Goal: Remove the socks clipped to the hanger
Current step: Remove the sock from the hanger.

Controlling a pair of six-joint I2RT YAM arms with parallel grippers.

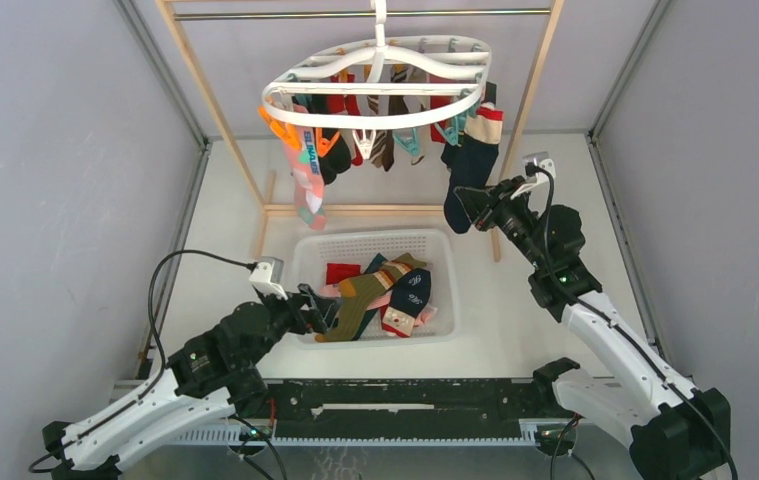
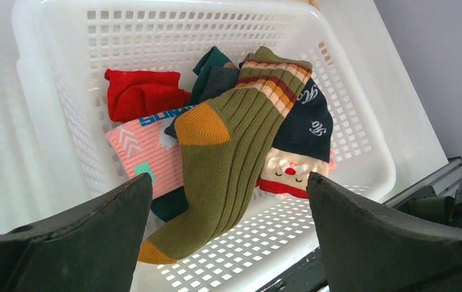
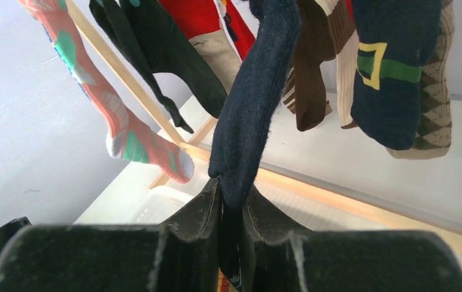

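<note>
Two fingers of the right gripper (image 3: 231,190) are clamped together on the lower end of a navy sock (image 3: 252,103) — it hangs straight down from the hanger (image 1: 375,75), which sits at the top centre of the overhead view with more socks (image 1: 307,175) clipped around its ring. Toward the lower left, the left gripper (image 2: 228,182) stands wide apart at the near rim of a white basket (image 2: 362,121) — an olive sock (image 2: 228,164) lies on top of the pile inside.

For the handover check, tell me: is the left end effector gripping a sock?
No, the left end effector stands wide open, clear of the socks lying in the white basket.
</note>
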